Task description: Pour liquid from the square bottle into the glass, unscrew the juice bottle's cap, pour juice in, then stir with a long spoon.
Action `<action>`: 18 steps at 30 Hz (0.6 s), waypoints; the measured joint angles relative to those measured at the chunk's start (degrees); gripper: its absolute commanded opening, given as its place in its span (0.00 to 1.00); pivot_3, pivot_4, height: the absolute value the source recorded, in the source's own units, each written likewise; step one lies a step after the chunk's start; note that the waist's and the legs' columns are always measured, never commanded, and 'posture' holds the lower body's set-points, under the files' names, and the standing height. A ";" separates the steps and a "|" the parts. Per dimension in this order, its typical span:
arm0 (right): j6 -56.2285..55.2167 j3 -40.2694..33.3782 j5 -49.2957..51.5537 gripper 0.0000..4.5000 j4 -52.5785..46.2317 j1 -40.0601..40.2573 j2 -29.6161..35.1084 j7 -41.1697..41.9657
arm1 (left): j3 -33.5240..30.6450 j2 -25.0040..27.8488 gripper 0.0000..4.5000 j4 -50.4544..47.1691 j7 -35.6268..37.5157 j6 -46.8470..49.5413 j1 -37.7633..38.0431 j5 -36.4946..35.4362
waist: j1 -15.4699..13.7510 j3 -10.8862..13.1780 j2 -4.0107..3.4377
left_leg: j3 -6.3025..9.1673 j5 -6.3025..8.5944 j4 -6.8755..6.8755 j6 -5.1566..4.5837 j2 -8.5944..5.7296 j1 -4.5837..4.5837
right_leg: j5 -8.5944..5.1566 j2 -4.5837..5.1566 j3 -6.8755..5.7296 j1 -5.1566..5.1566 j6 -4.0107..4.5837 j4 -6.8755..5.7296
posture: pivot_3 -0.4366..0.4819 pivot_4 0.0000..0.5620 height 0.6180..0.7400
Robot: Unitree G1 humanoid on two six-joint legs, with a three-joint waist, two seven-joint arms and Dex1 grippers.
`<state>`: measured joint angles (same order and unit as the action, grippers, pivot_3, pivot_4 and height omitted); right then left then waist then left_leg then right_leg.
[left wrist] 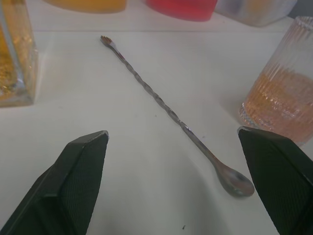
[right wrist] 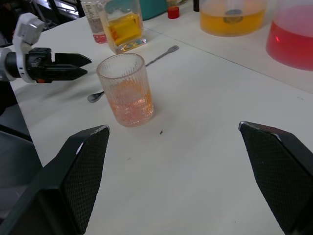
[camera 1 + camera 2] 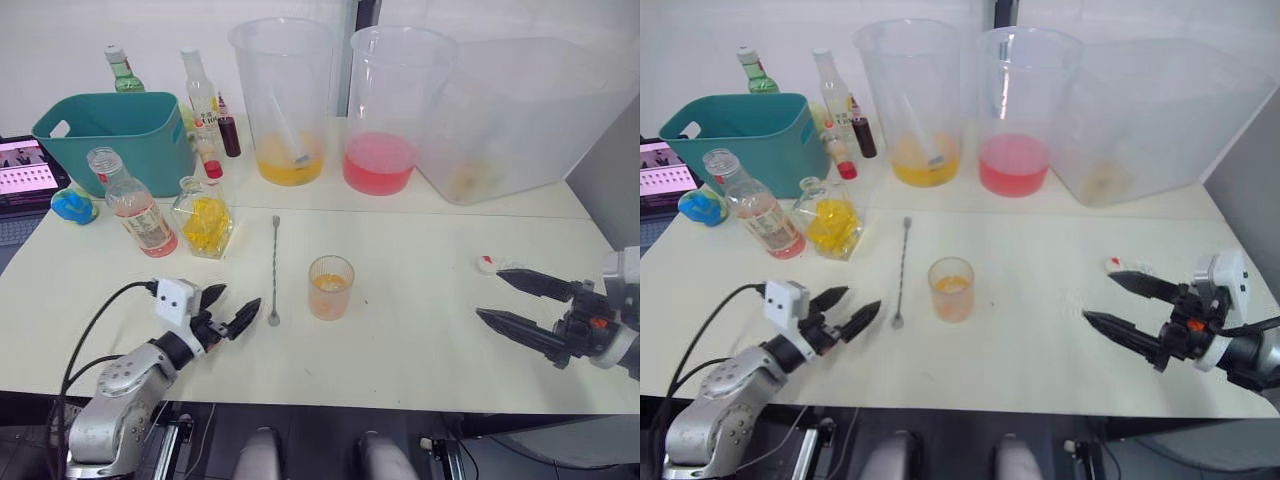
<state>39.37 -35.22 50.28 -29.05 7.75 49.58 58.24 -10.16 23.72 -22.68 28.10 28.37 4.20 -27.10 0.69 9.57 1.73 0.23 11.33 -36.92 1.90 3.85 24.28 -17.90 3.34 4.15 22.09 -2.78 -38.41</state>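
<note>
the left claw (image 3: 228,310) hovers low over the surface (image 3: 420,330) with its fingers spread wide and nothing between them, its tips just beside the bowl end of the long spoon (image 3: 275,270). the spoon lies flat, running away from the robot, between the square bottle (image 3: 204,218) and the glass (image 3: 331,287). the glass stands upright near the middle, holding a little orange-pink liquid (roughly a third full). the juice bottle (image 3: 132,203) stands open-necked just left of the square bottle. the juice bottle's cap (image 3: 487,264) rests on the surface at the right, just beyond the right claw (image 3: 495,296), which is also wide open and empty.
</note>
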 measured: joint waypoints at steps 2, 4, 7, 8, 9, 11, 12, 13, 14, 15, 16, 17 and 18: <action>0.17 1.31 0.18 1.00 -1.12 -0.36 0.68 -0.27 | 1.74 -1.66 1.00 0.17 -3.49 1.70 -1.77 2.16 | -0.12 0.00 0.00 | 0.00 0.00 -0.04 0.00 -0.03 0.01 | 0.01 0.02 0.00 -0.03 -0.01 0.02 | 0.48 0.27 0.90; 0.20 2.65 0.70 1.00 -2.75 -2.38 1.05 -1.07 | 4.75 -3.37 1.00 0.52 -7.14 3.75 -4.87 4.54 | -0.45 0.00 0.00 | 0.02 -0.01 -0.08 0.02 -0.06 0.03 | 0.02 0.02 0.00 -0.05 -0.05 0.05 | 0.48 0.27 0.90; 0.19 3.48 0.78 1.00 -4.96 -3.34 3.20 -1.13 | 8.99 -4.95 1.00 1.33 -11.75 7.02 -8.57 8.52 | -0.62 0.00 0.01 | 0.03 -0.01 -0.07 0.01 -0.06 0.03 | 0.02 0.01 -0.01 -0.08 -0.06 0.07 | 0.48 0.27 0.90; 0.18 3.67 0.70 1.00 -5.51 -3.58 3.84 -0.97 | 10.00 -5.22 1.00 1.72 -12.99 7.56 -9.35 9.81 | -0.69 0.00 0.00 | 0.04 -0.01 -0.06 0.01 -0.06 0.02 | 0.02 0.02 0.00 -0.07 -0.05 0.08 | 0.48 0.27 0.90; 0.17 3.83 0.61 1.00 -5.86 -3.62 4.31 -0.88 | 10.60 -5.59 1.00 2.25 -13.82 8.10 -10.05 10.63 | -0.69 0.00 0.00 | 0.04 0.00 -0.06 0.00 -0.06 0.01 | 0.03 0.01 -0.01 -0.07 -0.05 0.07 | 0.48 0.27 0.90; 0.05 4.55 0.33 1.00 -6.38 -3.77 4.87 -0.88 | 11.31 -7.00 1.00 3.29 -15.56 9.09 -11.65 11.84 | -0.72 -0.01 -0.01 | 0.04 0.00 -0.06 0.00 -0.07 0.01 | 0.03 0.02 0.00 -0.08 -0.05 0.07 | 0.48 0.27 0.90; 0.04 5.01 0.29 1.00 -6.42 -4.12 4.92 -0.91 | 11.73 -7.45 1.00 3.86 -16.11 9.55 -12.68 12.48 | -0.77 -0.01 -0.02 | 0.04 0.00 -0.06 0.00 -0.07 0.01 | 0.03 0.02 0.00 -0.08 -0.05 0.07 | 0.48 0.27 0.90; 0.04 5.26 0.29 1.00 -6.45 -4.35 4.97 -0.93 | 12.38 -7.94 1.00 4.93 -16.76 10.23 -14.12 13.29 | -0.86 -0.01 -0.02 | 0.04 -0.01 -0.07 0.01 -0.08 0.01 | 0.03 0.02 -0.01 -0.08 -0.05 0.07 | 0.48 0.27 0.90; 0.03 5.28 0.14 1.00 -6.45 -4.36 5.28 -0.91 | 12.58 -8.69 1.00 6.04 -17.44 10.84 -15.58 13.74 | -1.11 -0.02 -0.03 | 0.05 -0.01 -0.08 0.01 -0.12 0.00 | 0.03 0.04 0.00 -0.12 -0.06 0.07 | 0.48 0.27 0.90; 0.00 5.27 -0.09 1.00 -6.46 -4.32 5.56 -0.88 | 12.72 -9.09 1.00 6.88 -17.86 11.26 -16.65 14.08 | -1.25 -0.02 -0.03 | 0.05 -0.01 -0.09 0.01 -0.12 0.00 | 0.03 0.04 -0.01 -0.12 -0.07 0.10 | 0.48 0.27 0.90; -0.05 5.26 -0.39 1.00 -6.44 -4.18 5.86 -0.82 | 12.86 -9.47 1.00 7.84 -18.23 11.71 -17.80 14.55 | -1.33 -0.02 -0.03 | 0.05 -0.01 -0.09 0.01 -0.12 0.00 | 0.04 0.04 -0.01 -0.15 -0.08 0.12 | 0.48 0.27 0.90; -0.11 5.27 -0.72 1.00 -6.39 -3.97 5.90 -0.77 | 13.04 -10.07 0.94 9.03 -18.75 11.96 -19.05 15.28 | -1.42 -0.04 -0.05 | 0.06 -0.01 -0.09 0.01 -0.13 -0.02 | 0.04 0.04 -0.01 -0.19 -0.09 0.15 | 0.48 0.27 0.90; -0.15 5.33 -0.91 1.00 -6.39 -3.82 5.91 -0.73 | 13.47 -10.55 0.87 10.21 -19.37 12.32 -20.25 16.02 | -1.46 -0.05 -0.07 | 0.07 -0.01 -0.09 0.01 -0.13 -0.02 | 0.05 0.04 -0.02 -0.20 -0.09 0.19 | 0.48 0.27 0.90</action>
<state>39.22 -29.89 49.37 -35.45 3.93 55.48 57.51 3.31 13.17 -12.47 8.73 40.69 -16.05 -11.08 -0.77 9.52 1.66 0.30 11.32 -37.01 1.91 3.71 24.27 -17.85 3.38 4.14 21.89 -2.87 -38.22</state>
